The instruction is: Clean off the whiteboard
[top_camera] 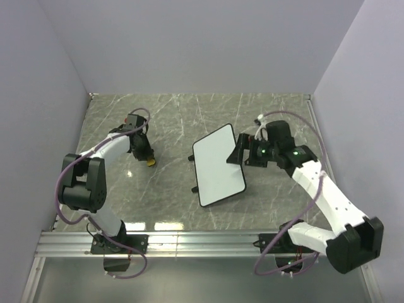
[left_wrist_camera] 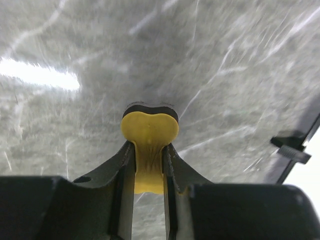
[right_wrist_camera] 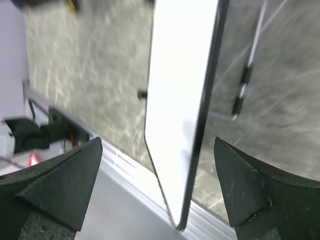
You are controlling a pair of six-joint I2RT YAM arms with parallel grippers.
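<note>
Saw left gripper (left_wrist_camera: 149,147) clenched on yellow eraser piece (left_wrist_camera: 150,131), whiteboard (top_camera: 218,165) well off to its right. Found right gripper (right_wrist_camera: 157,145) spread wide, whiteboard edge straight ahead between its fingers (right_wrist_camera: 65,185), touching neither.

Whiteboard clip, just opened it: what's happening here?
The left gripper pinches a yellow eraser down by the table, left of the whiteboard and apart from it. The right gripper is open, with the whiteboard's right edge between its fingers, not clamped. The whiteboard's face shows no marks.
</note>
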